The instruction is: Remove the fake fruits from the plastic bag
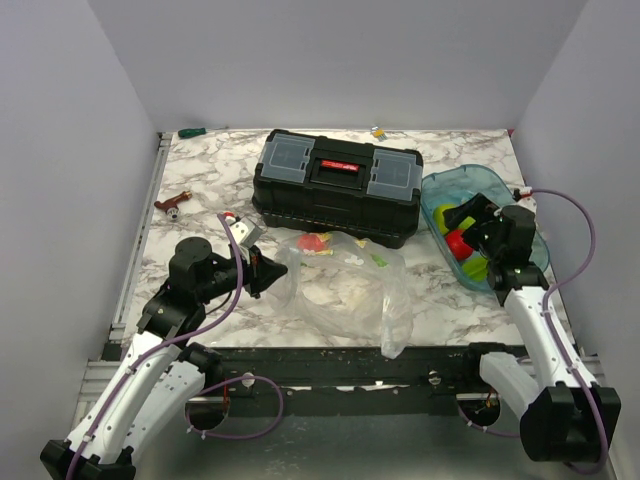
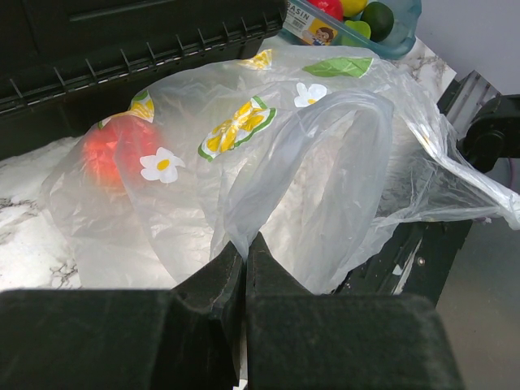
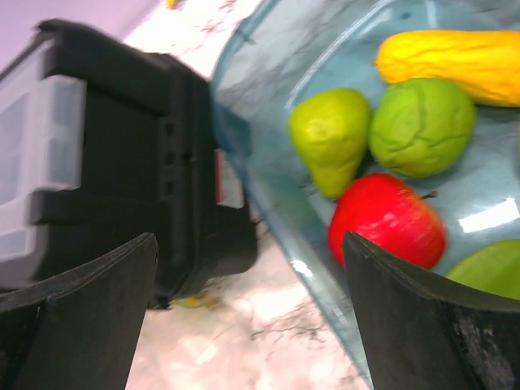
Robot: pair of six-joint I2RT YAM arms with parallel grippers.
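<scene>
The left gripper (image 2: 245, 268) is shut, pinching the plastic bag (image 2: 341, 162) at its 9 o'clock edge. The right gripper (image 3: 248, 244) is wide open and empty over the blue tray (image 3: 268, 122) at 3 o'clock. Some fake fruits (image 3: 386, 219) lie there; one red fruit (image 2: 110, 154) is left in the bag

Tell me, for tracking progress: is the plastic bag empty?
Not empty: a red fruit shows inside the plastic bag, visible through its film.
</scene>
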